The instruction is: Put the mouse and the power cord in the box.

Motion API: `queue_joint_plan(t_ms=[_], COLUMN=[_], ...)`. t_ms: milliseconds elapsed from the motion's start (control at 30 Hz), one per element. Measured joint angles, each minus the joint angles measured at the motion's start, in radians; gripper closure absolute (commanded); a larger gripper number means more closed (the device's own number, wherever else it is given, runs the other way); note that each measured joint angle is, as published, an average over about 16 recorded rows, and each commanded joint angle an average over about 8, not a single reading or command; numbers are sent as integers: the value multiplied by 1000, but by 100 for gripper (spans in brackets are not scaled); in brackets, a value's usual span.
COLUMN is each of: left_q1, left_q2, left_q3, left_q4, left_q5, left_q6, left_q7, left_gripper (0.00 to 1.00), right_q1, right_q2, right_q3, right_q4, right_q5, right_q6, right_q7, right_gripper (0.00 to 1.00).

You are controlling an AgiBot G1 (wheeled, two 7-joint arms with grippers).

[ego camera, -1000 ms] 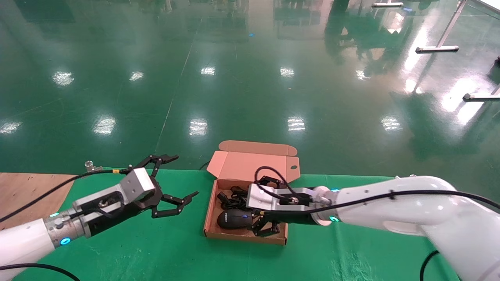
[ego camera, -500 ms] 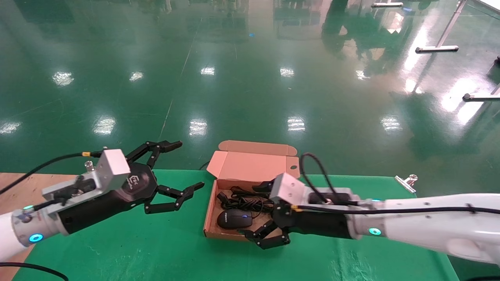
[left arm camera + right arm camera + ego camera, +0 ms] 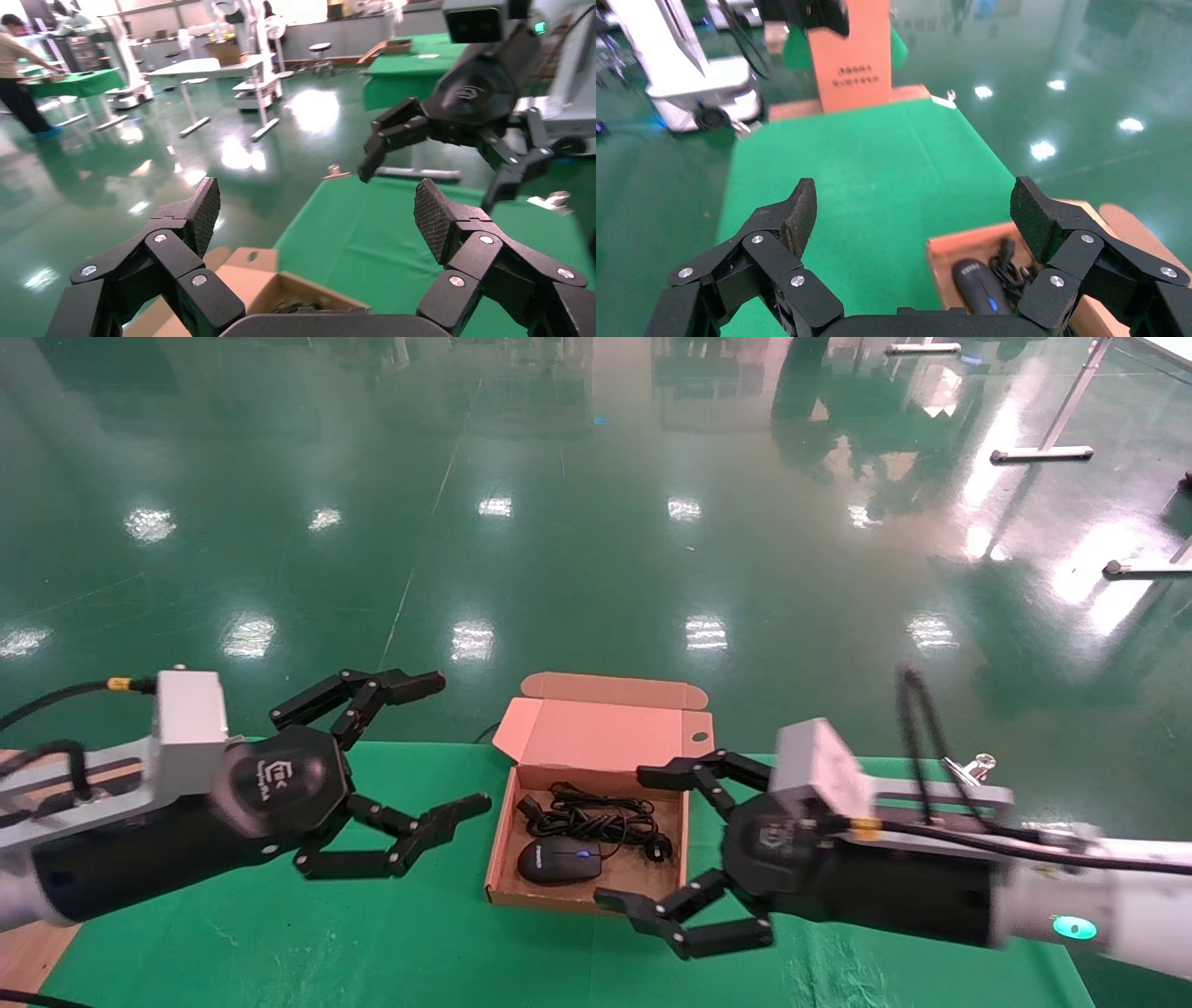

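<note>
The brown cardboard box (image 3: pixel 507 803) lies open on the green table, its lid (image 3: pixel 605 733) standing up at the far side. Inside lie the black mouse (image 3: pixel 559 861) with its blue wheel and, behind it, the bundled black power cord (image 3: pixel 591 820). The right wrist view shows the mouse (image 3: pixel 975 284) and cord (image 3: pixel 1012 270) in the box (image 3: pixel 940 254). My right gripper (image 3: pixel 656 845) hangs open and empty to the right of the box, above its near right corner. My left gripper (image 3: pixel 438 747) is open and empty, raised to the left of the box.
Green cloth (image 3: pixel 372 943) covers the table, with bare wood (image 3: pixel 56 784) at the far left. A metal clip (image 3: pixel 968 770) sits on the far right edge. Beyond the table is a glossy green floor with stand legs (image 3: pixel 1043 453) at the far right.
My right gripper has pulled back out of the box to its right and now stands wide open. The left arm has lifted and drawn back slightly. Mouse and cord stay in the box.
</note>
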Motion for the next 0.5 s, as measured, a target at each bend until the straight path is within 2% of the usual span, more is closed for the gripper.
queue_joint_plan(t_ms=[500], left_q1=[56], left_q2=[-101], left_q3=[-104], left_q4=[-262], left_q5=[17], left_q6=[109], left_q7=[-311], left_gripper=[0], right_q1=[-124], right_q2=[179], right_q3=[226], right_q4=[180], right_q5=[165], right_q6=[-201], right_q7=[109], right_gripper=[0])
